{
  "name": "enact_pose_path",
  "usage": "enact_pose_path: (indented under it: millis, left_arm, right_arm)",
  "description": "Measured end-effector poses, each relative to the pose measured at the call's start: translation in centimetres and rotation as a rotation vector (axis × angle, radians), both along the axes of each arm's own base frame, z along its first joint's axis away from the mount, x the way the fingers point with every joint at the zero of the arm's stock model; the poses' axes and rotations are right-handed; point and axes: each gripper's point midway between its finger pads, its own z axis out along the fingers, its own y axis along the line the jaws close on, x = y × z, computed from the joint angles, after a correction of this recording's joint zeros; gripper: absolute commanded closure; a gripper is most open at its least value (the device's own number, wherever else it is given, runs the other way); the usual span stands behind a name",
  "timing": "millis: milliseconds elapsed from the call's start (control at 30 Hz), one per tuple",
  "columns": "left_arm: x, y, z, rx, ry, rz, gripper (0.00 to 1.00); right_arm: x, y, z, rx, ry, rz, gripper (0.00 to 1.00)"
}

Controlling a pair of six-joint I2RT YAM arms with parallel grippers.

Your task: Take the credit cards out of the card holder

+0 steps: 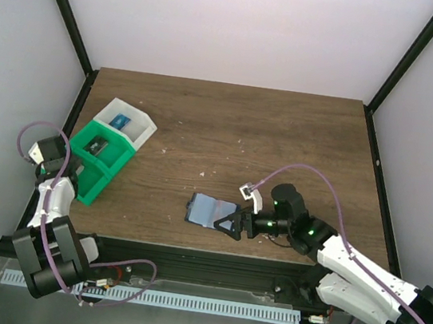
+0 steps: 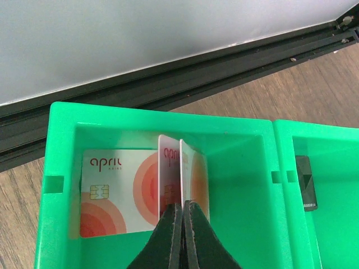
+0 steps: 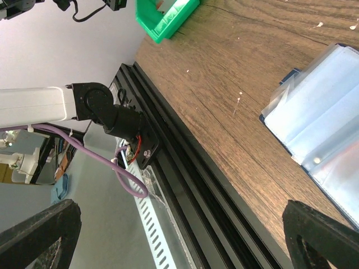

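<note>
The left gripper (image 2: 183, 208) is pinched shut on one pale credit card with red-orange circles (image 2: 193, 174), holding it upright inside an end compartment of the green plastic bin (image 2: 157, 115). Two more cards rest beside it in the same compartment. The blue-grey folding card holder (image 1: 208, 209) lies open on the brown wooden bench (image 1: 285, 131) near its front edge, and the right gripper (image 1: 228, 222) is spread wide at the holder's right side.

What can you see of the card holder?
The card holder lies open and flat on the wooden table, near its front edge. Its panels look pale blue with a darker rim and a small round stud. The open right pincer is at one side of it; contact is unclear.
</note>
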Motion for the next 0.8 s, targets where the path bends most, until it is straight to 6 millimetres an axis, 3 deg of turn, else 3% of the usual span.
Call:
enact_pose_path:
  millis: [467,800]
  left_arm:
    - [0.27,0.44,-0.16,0.002,0.028,0.007,0.94]
    - [-0.63,0.73,-0.71,-0.010,0.091,0.044,0.71]
  right_arm:
    - [-0.03,-0.03,0.23,0.006,-0.004,-0.002,0.00]
    - [-0.01,-0.04,0.23,0.006,-0.005,-0.002,0.00]
